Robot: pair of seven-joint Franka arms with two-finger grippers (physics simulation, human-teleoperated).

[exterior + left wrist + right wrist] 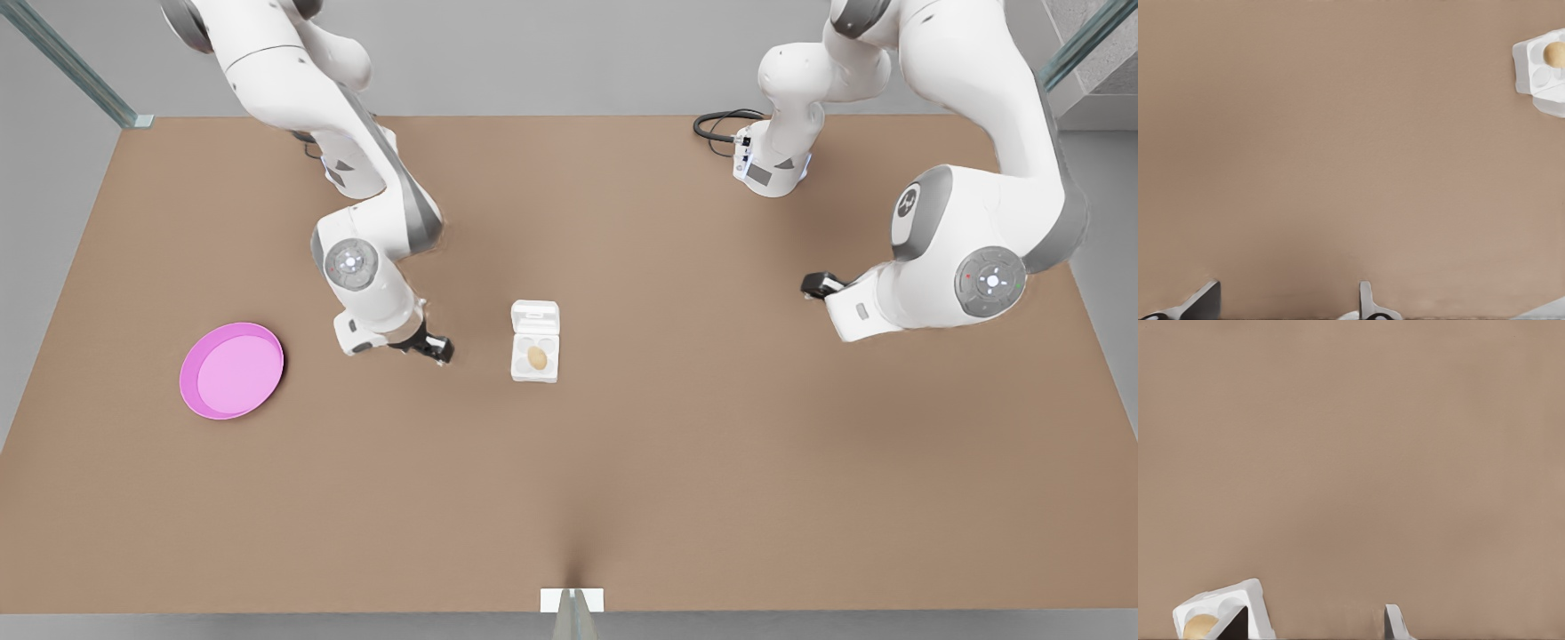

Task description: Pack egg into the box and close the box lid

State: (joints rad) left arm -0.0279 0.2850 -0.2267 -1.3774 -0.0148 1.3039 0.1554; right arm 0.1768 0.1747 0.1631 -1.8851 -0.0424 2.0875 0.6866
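On the surface [711, 462], egg [537, 356] already sits in 1 cup of the box [535, 355].
Box lid [535, 317] lies open; my right pincer [436, 348] spreads wide beside it, my left pincer [813, 286] waits wide, well apart.

Egg [537, 357] in box [534, 364] cup, mid-table; lid [535, 317] lies open behind; plate [232, 370] far left.

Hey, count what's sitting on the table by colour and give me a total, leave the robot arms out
White: 1, the box with its box lid open
Tan: 1, the egg in a cup of the box
Pink: 1, the plate
Total: 3
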